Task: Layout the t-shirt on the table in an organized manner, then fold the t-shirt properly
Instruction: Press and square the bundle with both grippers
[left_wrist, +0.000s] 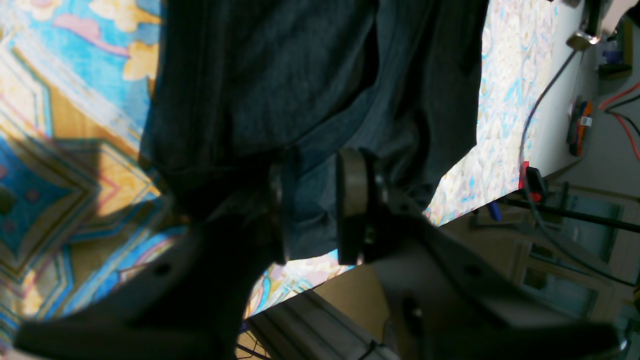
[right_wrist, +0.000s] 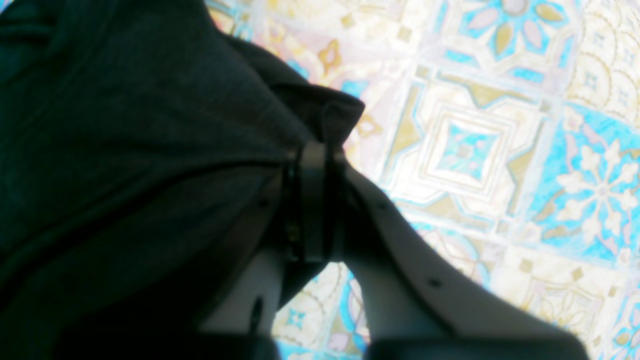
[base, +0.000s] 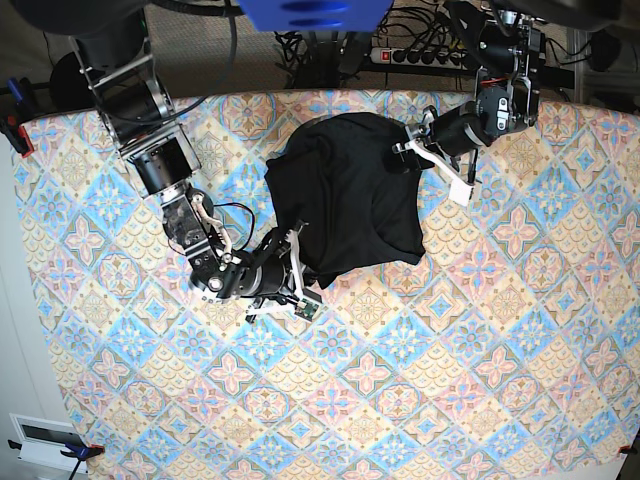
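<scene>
The black t-shirt (base: 345, 190) lies bunched and creased on the upper middle of the table (base: 450, 350). My left gripper (base: 412, 142) is at its upper right edge. In the left wrist view the left gripper (left_wrist: 317, 170) is part open around a fold of the t-shirt (left_wrist: 280, 85), with dark cloth filling the gap between the fingers. My right gripper (base: 297, 262) is at the garment's lower left corner. In the right wrist view the right gripper (right_wrist: 315, 155) has its pads pressed together on the edge of the t-shirt (right_wrist: 125, 150), over the patterned table (right_wrist: 475, 150).
A power strip (base: 420, 55) and cables lie beyond the table's far edge. A red clamp (base: 12, 130) sits on the left edge, and another red clamp (left_wrist: 530, 175) shows at a table corner in the left wrist view. A white device (base: 45, 435) lies off the near left corner.
</scene>
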